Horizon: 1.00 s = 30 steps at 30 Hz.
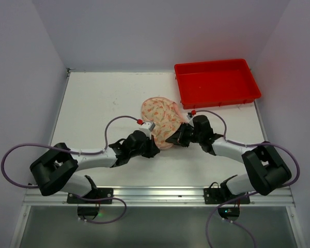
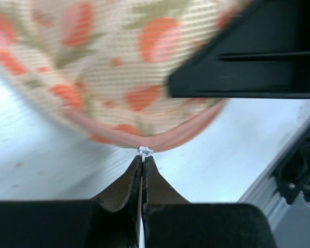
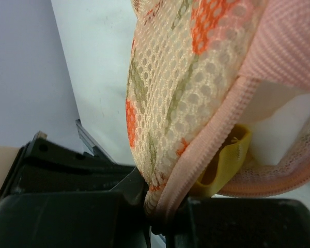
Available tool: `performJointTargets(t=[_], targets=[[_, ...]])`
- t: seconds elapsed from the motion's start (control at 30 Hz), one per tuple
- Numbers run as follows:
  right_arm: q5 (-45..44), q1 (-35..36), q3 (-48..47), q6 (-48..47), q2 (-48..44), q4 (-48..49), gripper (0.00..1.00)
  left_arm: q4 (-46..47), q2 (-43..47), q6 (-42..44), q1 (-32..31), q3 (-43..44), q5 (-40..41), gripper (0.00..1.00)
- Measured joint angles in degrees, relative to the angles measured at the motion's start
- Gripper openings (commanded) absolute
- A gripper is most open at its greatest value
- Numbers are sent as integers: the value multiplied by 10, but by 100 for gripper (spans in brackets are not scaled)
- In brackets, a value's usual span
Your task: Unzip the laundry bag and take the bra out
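Note:
The laundry bag, cream with an orange floral print, lies mid-table between both arms. My left gripper is at its near edge, shut on the small white zip pull that hangs from the pink zip edging. From the right, my right gripper is shut on the bag's pink-edged rim. Beside that rim a gap shows a yellow fabric loop and pale pink mesh. I cannot make out the bra itself.
A red plastic tray stands at the back right of the white table. Grey walls close in on three sides. The right gripper's black body sits close above the left fingers. A metal rail runs along the near edge.

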<state>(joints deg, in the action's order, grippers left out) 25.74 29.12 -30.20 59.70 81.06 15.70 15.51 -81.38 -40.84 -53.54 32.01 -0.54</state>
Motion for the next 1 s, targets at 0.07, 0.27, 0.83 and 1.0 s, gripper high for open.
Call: performJointTargets(t=[0.07,0.27,0.83,1.0], targets=[[16,-9,-7,-21,0,-13,0,-9,12,0,20,-16,7,0],[60,-18,-23,-71,11,-34,0,-15,26,13,64,-37,12,0],[44,-1,-29,-110,31,-29,2,-42,-71,60,94,23,31,1],[34,30,-32,-99,31,-50,73,-77,-27,64,107,13,61,24]])
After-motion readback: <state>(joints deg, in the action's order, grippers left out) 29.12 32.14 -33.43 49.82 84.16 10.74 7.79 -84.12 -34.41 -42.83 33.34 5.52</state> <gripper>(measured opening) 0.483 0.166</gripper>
